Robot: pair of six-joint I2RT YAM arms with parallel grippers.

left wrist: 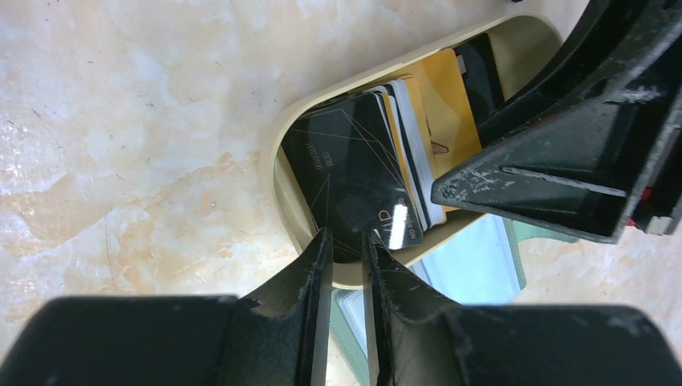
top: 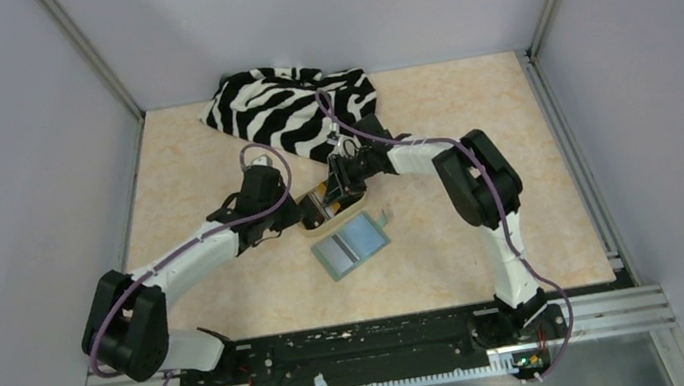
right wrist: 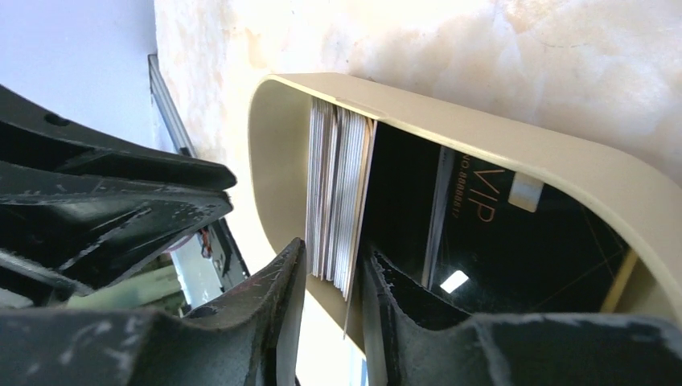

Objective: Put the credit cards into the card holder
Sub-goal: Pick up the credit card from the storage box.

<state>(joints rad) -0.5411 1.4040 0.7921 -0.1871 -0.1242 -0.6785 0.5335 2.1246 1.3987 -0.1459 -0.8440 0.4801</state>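
The credit cards (left wrist: pixel 346 161) stand on edge in a tan oval dish (left wrist: pixel 277 161): a black one in front, whitish striped ones (left wrist: pixel 410 121) and a gold one (left wrist: pixel 446 104) behind. My left gripper (left wrist: pixel 347 237) is nearly shut above the dish's left end. My right gripper (right wrist: pixel 334 257) reaches into the dish (right wrist: pixel 482 137). Its fingers straddle the end of the card stack (right wrist: pixel 338 185), open, with a thin gap on one side. The card holder (top: pixel 352 245) lies open just in front of the dish, pale blue lining (left wrist: pixel 474 257) up.
A zebra-striped cloth (top: pixel 290 104) lies bunched at the back of the table, behind both grippers. My right gripper's finger (left wrist: pixel 555 161) hangs over the dish's right part. Grey walls enclose the table on three sides.
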